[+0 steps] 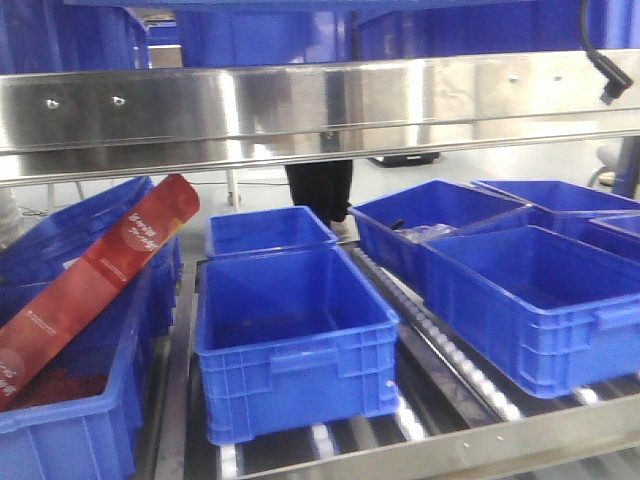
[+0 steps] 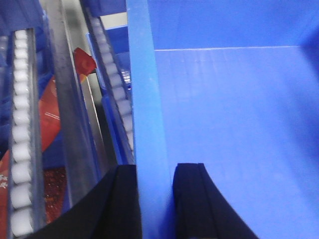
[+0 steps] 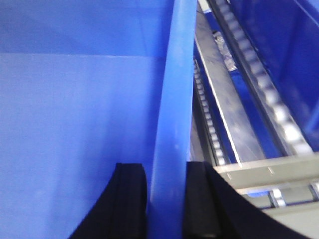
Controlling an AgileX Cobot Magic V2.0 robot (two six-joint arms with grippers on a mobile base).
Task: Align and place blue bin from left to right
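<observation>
The blue bin fills both wrist views, which look down into its bare, lighter-blue inside. My left gripper (image 2: 157, 172) is shut on the bin's left rim (image 2: 144, 89), with one black finger (image 2: 192, 199) inside the wall and the other outside. At the opposite side my right gripper (image 3: 167, 169) is shut on the right rim (image 3: 172, 89) in the same way. The bin hangs above the roller lanes. Neither gripper shows in the front view.
A steel shelf beam (image 1: 320, 100) crosses the front view. Under it, darker blue bins sit on roller lanes: middle (image 1: 295, 340), behind it (image 1: 265, 230), right (image 1: 530, 300). A red carton (image 1: 95, 280) leans in the left bin. Roller tracks (image 2: 20, 124) run below the held bin.
</observation>
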